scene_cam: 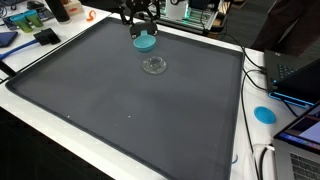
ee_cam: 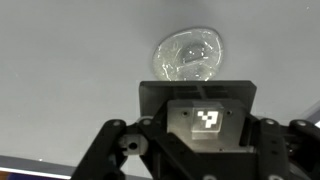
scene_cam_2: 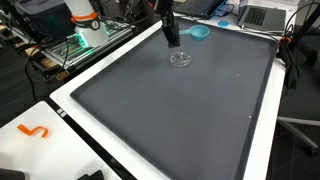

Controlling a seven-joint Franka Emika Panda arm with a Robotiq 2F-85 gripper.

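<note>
Hovering gripper (scene_cam_2: pixel 173 41) just behind clear dish (scene_cam: pixel 154 66), probably to keep it centred in wrist view. Holding blue scoop, but can't tell fingers apart or together: in wrist view hidden by tag plate (ee_cam: pixel 205 120). Seeing dish flat on mat (scene_cam: pixel 60 100), blue scoop (scene_cam_2: pixel 200 30) held above mat.

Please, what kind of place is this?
Probably a lab or office workspace: an open grey laptop and green-lit electronic equipment stand around a large dark grey work mat on a white table.
</note>
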